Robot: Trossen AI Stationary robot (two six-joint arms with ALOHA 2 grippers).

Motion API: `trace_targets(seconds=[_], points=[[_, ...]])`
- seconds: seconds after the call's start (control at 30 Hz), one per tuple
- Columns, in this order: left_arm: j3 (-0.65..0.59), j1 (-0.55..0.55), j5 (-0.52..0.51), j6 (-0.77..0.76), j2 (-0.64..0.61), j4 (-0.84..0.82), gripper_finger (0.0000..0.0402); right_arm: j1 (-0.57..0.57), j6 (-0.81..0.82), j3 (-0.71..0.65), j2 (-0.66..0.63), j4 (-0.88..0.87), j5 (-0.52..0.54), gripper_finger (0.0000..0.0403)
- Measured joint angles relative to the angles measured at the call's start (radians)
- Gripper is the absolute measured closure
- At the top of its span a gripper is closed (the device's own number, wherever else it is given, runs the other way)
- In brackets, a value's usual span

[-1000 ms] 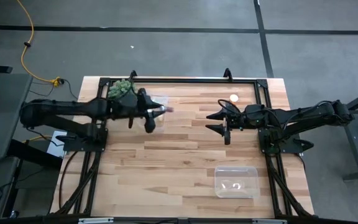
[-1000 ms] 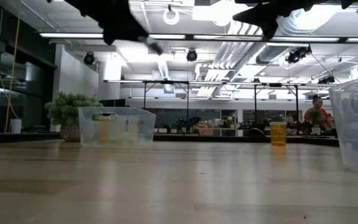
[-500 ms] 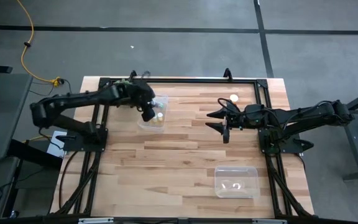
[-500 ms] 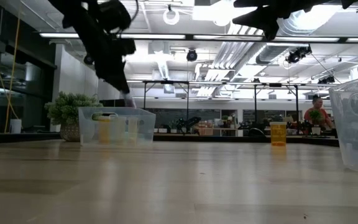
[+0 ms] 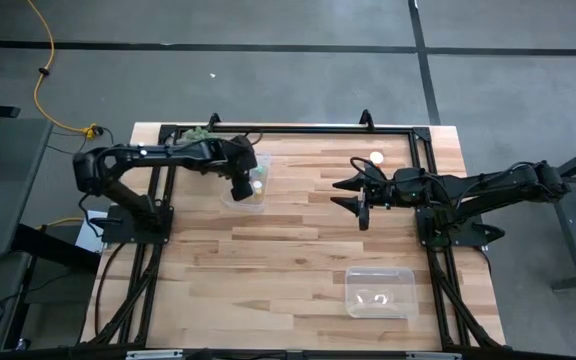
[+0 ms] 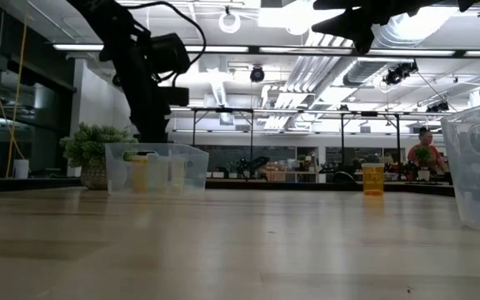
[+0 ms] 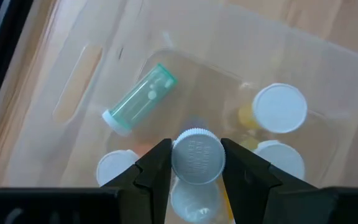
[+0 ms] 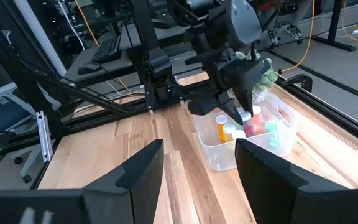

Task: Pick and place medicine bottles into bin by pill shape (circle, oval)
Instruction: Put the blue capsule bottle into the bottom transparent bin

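My left gripper [image 5: 245, 186] points steeply down over the clear bin [image 5: 258, 197] at the table's far left and is shut on a white-capped medicine bottle [image 7: 196, 157]. Below it in the bin, a teal bottle [image 7: 140, 98] lies on its side and white-capped bottles [image 7: 280, 107] stand upright. One yellow-orange bottle [image 6: 373, 178] stands alone on the table at the far right [image 5: 375, 157]. My right gripper [image 5: 342, 195] hangs open, high over the table's right middle, with nothing between its fingers [image 8: 138, 171]. My left gripper pinches the bottle between its two fingers [image 7: 156, 167], just below the white cap [image 7: 196, 155]. The fingers come from above, slanting down, and lie along the bottle. The bottom end points down into the bin, above the other bottles; whether it touches them I cannot tell.
A green spiky plant [image 5: 196, 140] stands just behind the far-left bin. A second clear bin [image 5: 379, 291] sits near the front right of the table. A black frame [image 5: 298, 128] runs along the far edge. Bare wood lies between the two bins.
My left gripper has come down toward the far-left bin with the bottle and tipped from nearly level to steeply downward. The bottle, which stuck out sideways high above the table, now points into the bin.
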Motion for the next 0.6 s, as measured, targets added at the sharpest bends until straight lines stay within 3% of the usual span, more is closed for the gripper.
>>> trace_targets(seconds=[0.6], points=[[0.000, 0.001, -0.010, 0.001, 0.029, 0.029, 0.0281, 0.000, 0.035, 0.000, 0.000, 0.000, 0.000, 0.0210]])
